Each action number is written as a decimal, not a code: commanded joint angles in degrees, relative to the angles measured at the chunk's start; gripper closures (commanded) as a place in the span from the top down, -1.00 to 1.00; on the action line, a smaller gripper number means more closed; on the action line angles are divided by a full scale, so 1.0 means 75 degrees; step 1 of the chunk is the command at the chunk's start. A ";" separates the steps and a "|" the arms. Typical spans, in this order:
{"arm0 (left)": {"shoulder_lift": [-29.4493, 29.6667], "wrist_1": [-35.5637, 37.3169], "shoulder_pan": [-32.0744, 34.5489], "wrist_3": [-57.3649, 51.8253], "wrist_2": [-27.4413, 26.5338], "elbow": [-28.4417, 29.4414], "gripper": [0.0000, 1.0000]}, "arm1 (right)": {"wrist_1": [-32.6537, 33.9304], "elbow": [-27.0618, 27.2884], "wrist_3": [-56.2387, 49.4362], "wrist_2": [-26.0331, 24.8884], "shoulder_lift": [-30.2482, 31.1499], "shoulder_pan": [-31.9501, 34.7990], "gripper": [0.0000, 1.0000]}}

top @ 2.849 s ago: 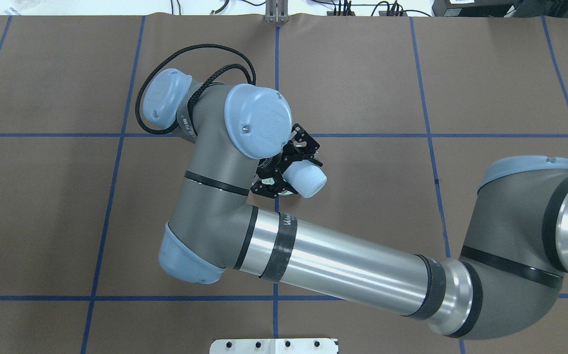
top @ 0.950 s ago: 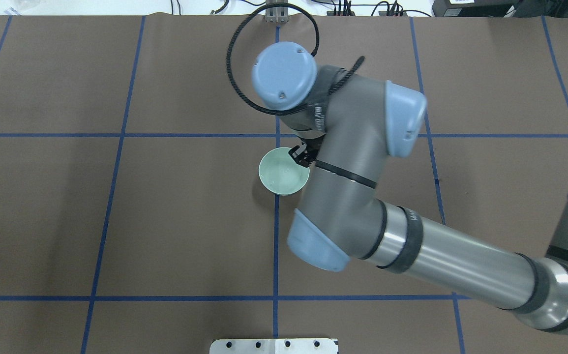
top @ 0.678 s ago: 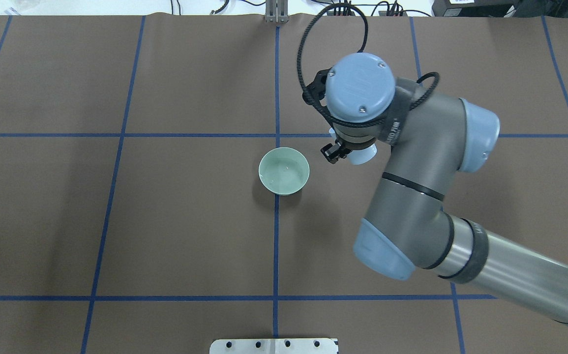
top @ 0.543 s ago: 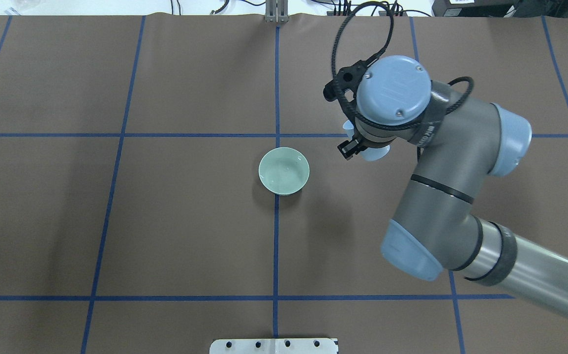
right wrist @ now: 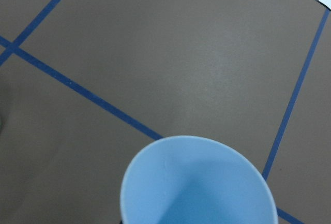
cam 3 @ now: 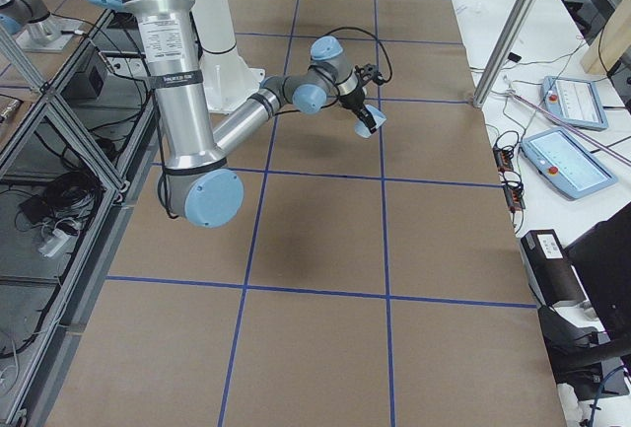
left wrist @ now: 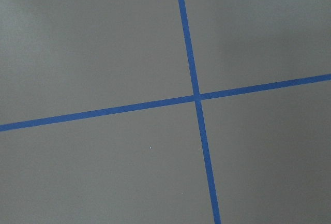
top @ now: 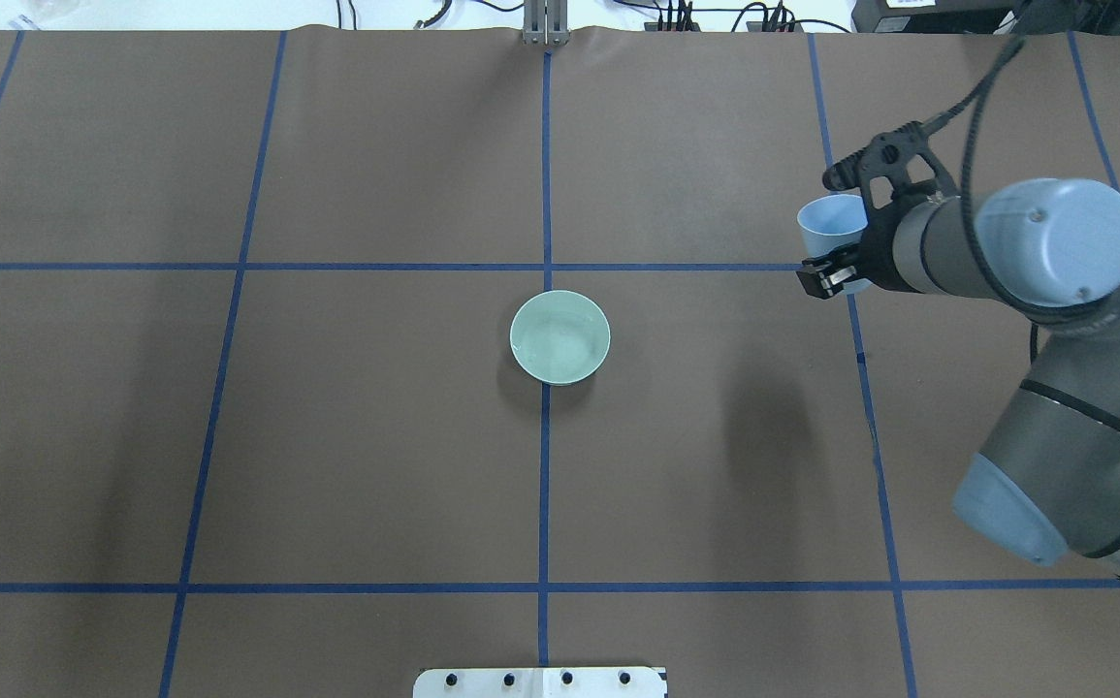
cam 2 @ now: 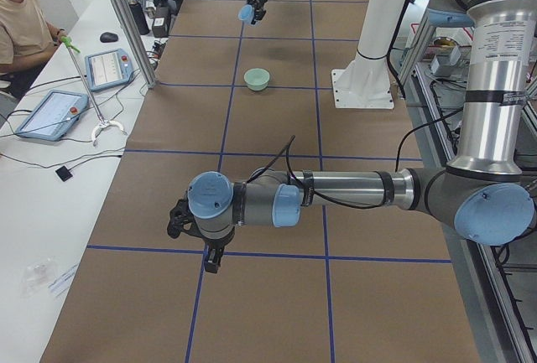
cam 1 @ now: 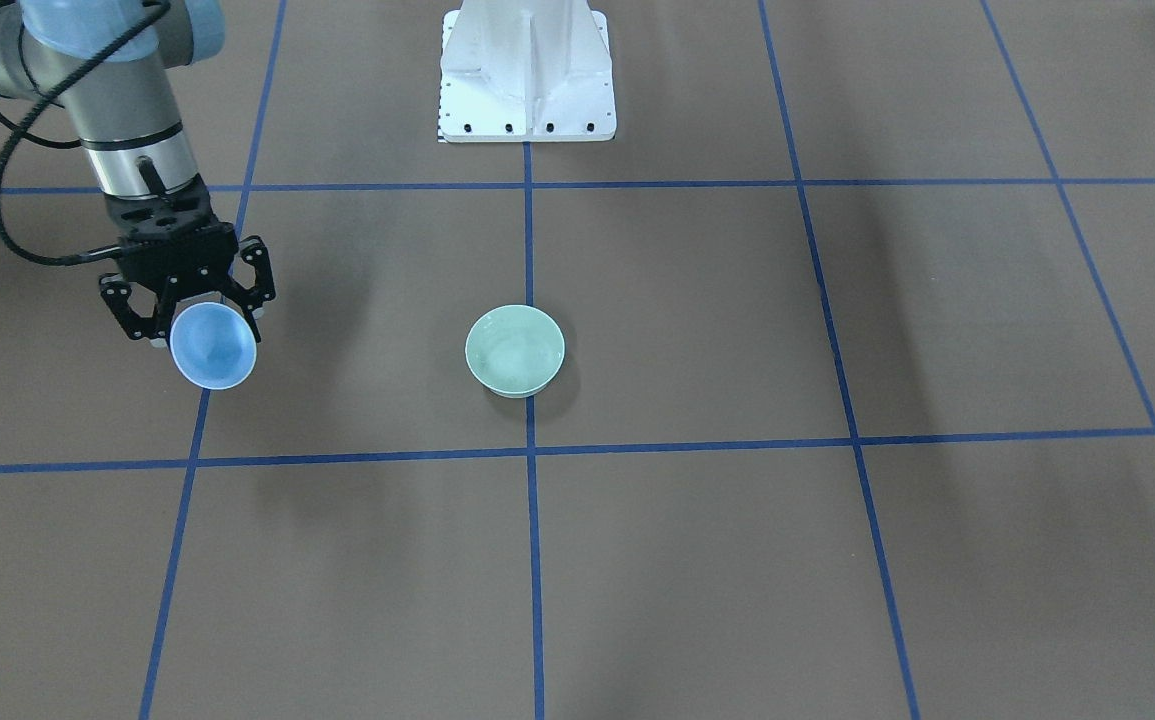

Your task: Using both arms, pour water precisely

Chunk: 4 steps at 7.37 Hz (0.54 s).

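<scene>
Now, overhead view: right gripper (top: 828, 235) clamped on light-blue cup (cam 1: 212, 345), carried above table (top: 375, 436) at approx. 2 o'clock of green bowl (top: 515, 338), well apart. Cup is tipped and its interior looks dry, so pour judged done. Water (cam 1: 517, 348): faint glints in bowl only. Bowl sits on centre tape line — prob. a fixed pour target. Left gripper (cam 2: 195, 244) hangs low over the mat, far from both — fully open.
</scene>
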State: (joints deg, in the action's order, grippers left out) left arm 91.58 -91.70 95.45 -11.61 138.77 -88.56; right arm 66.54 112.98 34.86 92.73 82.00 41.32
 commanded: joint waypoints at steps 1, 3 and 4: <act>0.0012 0.0004 0.0000 0.0001 0.0060 -0.0016 1.00 | -0.3315 -0.0459 0.0519 -0.0467 0.1752 0.0045 -1.00; 0.0058 0.0004 0.0000 0.0001 0.0060 -0.0016 1.00 | -0.6269 -0.2329 0.0988 -0.1052 0.1945 0.0045 -1.00; 0.0059 0.0004 0.0000 0.0001 0.0060 -0.0016 1.00 | -0.7083 -0.2953 0.0989 -0.1508 0.2015 0.0045 -1.00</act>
State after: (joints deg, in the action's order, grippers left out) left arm 91.94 -91.67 95.45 -11.60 139.21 -88.68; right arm 23.20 97.46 41.62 85.03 96.21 41.65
